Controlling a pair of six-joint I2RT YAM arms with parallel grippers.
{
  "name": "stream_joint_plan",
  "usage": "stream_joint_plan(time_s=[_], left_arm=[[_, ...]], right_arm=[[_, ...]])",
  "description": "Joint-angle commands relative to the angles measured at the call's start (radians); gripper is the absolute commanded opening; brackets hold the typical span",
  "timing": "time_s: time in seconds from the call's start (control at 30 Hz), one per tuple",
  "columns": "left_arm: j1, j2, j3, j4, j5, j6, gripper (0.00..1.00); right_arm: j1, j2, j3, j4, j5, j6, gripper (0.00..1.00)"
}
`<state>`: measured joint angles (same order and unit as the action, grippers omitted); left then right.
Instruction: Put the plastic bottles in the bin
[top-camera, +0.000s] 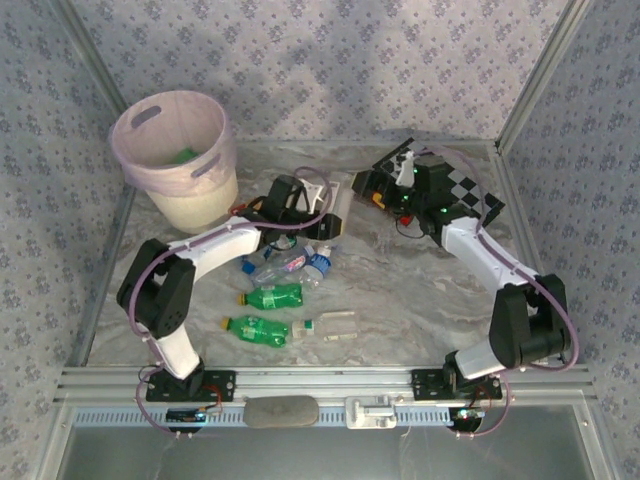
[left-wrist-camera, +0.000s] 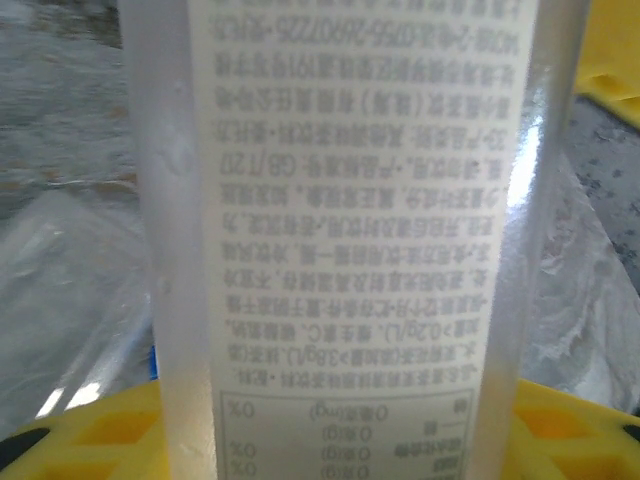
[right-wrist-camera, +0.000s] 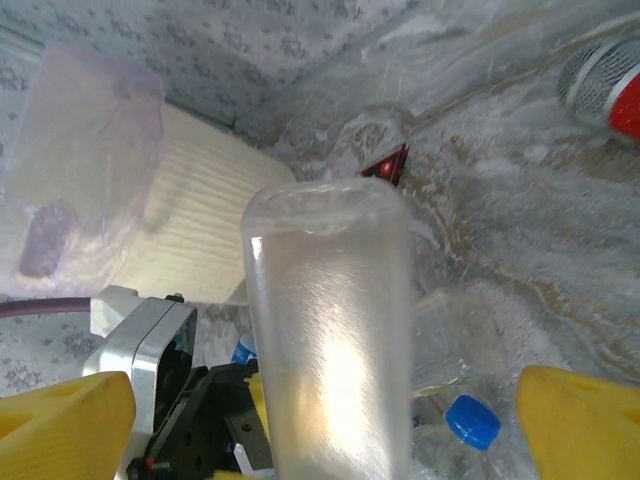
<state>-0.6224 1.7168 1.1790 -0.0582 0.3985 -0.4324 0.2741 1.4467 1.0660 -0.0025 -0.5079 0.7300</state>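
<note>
1. Jaws on the left gripper (top-camera: 325, 222) are clamped low on a clear plastic bottle with a pale printed label (right-wrist-camera: 330, 320). They hold it off the bench, which I judge to be the carry toward the bin.
2. Jaws on the right gripper (right-wrist-camera: 320, 420) stand wide apart on either side of that same bottle, touching neither wall, so they seem to bear none of its weight.
3. Nearest the arm bases, on the grey marbled bench (top-camera: 400, 290), two green plastic bottles (top-camera: 275, 296) lie on their sides, one behind the other. One clear lying bottle (top-camera: 335, 325) is just beside the nearer green one. Because they lie flat, each probably needs a grasp from above.
4. Farther in, under the left arm, is a huddle of clear blue-capped bottles (top-camera: 285, 265). At least two are there, but they overlap too much to count exactly.
5. Farthest, at the left rear corner, one large round pale pink plastic bin with a cream lower body (top-camera: 160, 178) stands upright with its mouth open. One green thing lies inside it, probably a bottle.
</note>
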Motion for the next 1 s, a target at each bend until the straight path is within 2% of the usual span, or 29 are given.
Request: stream_joint_plan(time_s=[0.0, 0.27, 0.57, 0.77, 0.97], left_arm=[[0.048, -0.096, 0.009, -0.014, -0.04, 0.009, 0.45], [0.127, -0.2, 0.176, -0.201, -0.133, 0.168, 0.45], [0.251, -0.288, 0.39, -0.357, -0.28, 0.361, 0.46], [0.381, -0.325, 0.483, -0.416, -0.348, 0.426, 0.47], [0.528, -0.333, 0.519, -0.442, -0.417, 0.425, 0.48]], right_arm=[[-0.027, -0.069, -0.021, -0.004, 0.04, 0.0, 0.99], [-0.055, -0.098, -0.083, -0.014, 0.106, 0.003, 0.99], [-0.046, -0.051, -0.125, 0.062, 0.079, 0.05, 0.99], [-0.039, -0.01, -0.111, 0.088, 0.053, 0.058, 0.99], [-0.038, 0.001, -0.113, 0.095, 0.037, 0.055, 0.99]])
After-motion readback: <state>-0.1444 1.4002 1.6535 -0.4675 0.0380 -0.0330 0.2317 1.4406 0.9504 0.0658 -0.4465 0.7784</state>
